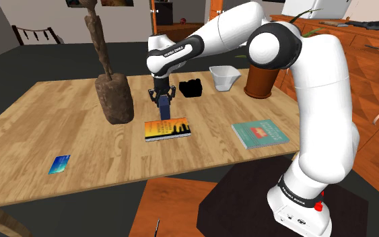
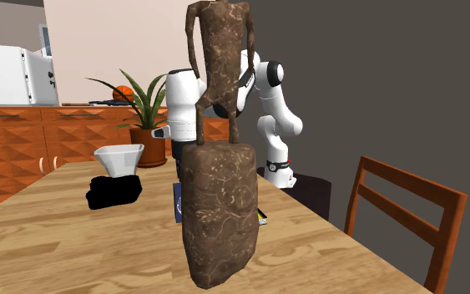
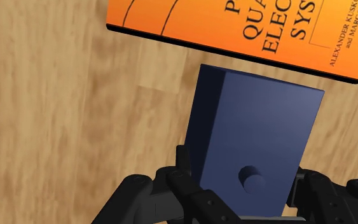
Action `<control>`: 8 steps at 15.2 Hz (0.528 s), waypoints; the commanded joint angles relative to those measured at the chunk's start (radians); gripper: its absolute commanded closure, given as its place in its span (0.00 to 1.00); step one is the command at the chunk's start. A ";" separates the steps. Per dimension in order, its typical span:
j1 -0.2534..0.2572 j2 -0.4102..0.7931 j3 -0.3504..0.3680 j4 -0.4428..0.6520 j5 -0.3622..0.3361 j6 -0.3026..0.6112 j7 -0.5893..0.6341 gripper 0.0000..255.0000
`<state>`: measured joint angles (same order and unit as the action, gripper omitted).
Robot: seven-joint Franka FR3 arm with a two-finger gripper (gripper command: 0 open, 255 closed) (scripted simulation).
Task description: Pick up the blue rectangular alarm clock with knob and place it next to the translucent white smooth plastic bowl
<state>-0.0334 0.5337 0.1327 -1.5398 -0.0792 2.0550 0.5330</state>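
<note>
Gripper: pointing down over the middle of the table, clamped on the alarm clock; in the wrist view one black finger pressed to each side of the box.
Alarm clock: dark blue rectangular box, upright between the fingers, just at the far edge of the orange book; impossible to tell whether its lower end touches the wood. In the wrist view a plain blue face with a small round knob close to the fingers.
Bowl: white, on the far side of the table, well apart from the clock and toward the shoulder view's right; in the second exterior view just behind the black object.
Black object: low lump between clock and bowl, near the bowl.
Orange book: flat on the wood, just on the near side of the clock; orange cover with dark lettering in the wrist view.
Teal book: flat, near the table's right edge in the shoulder view.
Blue card: small, flat, at the near left.
Statue: brown, rough, tall thin figure on a blocky base, left of the gripper; nearest and largest in the second exterior view.
Plant pot: brown, right of the bowl.
Table: light wood grain.
Chair: brown wooden back at the second exterior view's right.
</note>
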 commanded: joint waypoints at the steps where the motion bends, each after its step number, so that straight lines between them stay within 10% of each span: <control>1: 0.000 0.001 0.000 0.000 0.000 0.000 0.000 1.00; 8: -0.001 -0.032 0.003 0.046 0.005 -0.078 -0.004 1.00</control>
<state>-0.0338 0.5083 0.1351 -1.4977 -0.0747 1.9867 0.5296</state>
